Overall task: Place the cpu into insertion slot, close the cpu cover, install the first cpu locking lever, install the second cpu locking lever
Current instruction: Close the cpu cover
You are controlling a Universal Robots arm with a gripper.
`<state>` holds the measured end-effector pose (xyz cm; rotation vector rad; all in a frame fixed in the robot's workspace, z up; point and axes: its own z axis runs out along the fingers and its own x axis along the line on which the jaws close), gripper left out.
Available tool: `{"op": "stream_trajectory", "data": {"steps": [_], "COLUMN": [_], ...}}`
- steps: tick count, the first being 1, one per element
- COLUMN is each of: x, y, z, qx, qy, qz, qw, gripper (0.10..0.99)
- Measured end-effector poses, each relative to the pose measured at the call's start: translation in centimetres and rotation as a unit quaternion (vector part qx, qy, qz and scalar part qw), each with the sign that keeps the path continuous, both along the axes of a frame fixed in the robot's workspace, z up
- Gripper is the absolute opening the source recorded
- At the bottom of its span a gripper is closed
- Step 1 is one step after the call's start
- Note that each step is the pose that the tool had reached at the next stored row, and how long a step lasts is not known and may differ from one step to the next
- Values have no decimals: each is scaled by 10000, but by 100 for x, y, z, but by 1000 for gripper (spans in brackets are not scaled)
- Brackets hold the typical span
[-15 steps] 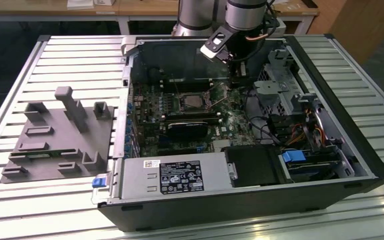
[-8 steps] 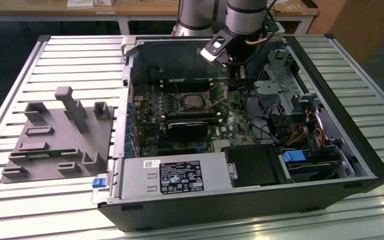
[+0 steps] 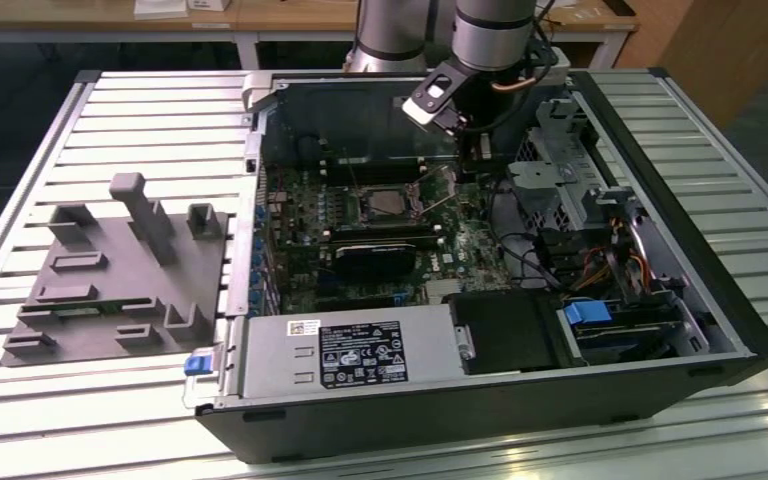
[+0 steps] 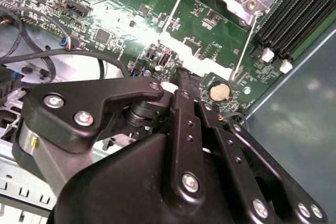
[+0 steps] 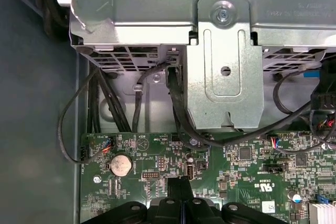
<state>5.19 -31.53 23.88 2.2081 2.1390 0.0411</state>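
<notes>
The cpu (image 3: 387, 204) sits in the insertion slot (image 3: 361, 208) at the middle of the exterior view. The cpu cover (image 3: 387, 189) seems folded down round it, though I cannot tell how well it is seated. In the second wrist view two thin wire levers (image 4: 173, 11) stand up off the board by the socket, so I judge the step in hand to be latching the first of them. The claw (image 5: 181, 188) hangs over the green motherboard (image 5: 247, 166) near the socket and close to the coin battery (image 5: 119, 165). Its fingers look pressed together with nothing between them. To do this well, the closed tips should meet the lever near its free end, press it down, then carry it sideways under its hook in one smooth sweep. They should keep off the memory slots (image 4: 299, 9) and the small board parts, and never bear on the chip. The wire looks springy and could slip off smooth fingers, so the contact should be square. Room is tight, with the steel drive cage (image 5: 220, 61) and loose black cables (image 5: 68, 124) crowding one side. The open computer case (image 3: 491, 410) lies on a ribbed metal counter (image 3: 131, 110), with a grey moulded fixture (image 3: 117, 270) at the exterior view's left and wooden tables (image 3: 291, 15) along the upper edge.
</notes>
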Motion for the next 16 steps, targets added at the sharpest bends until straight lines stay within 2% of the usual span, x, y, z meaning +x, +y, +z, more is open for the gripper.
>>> {"op": "stream_trajectory", "data": {"steps": [16], "x": [46], "y": [0], "z": [-8], "qx": [-1], "qy": [0], "qz": [0], "qw": [10000], "gripper": [102]}}
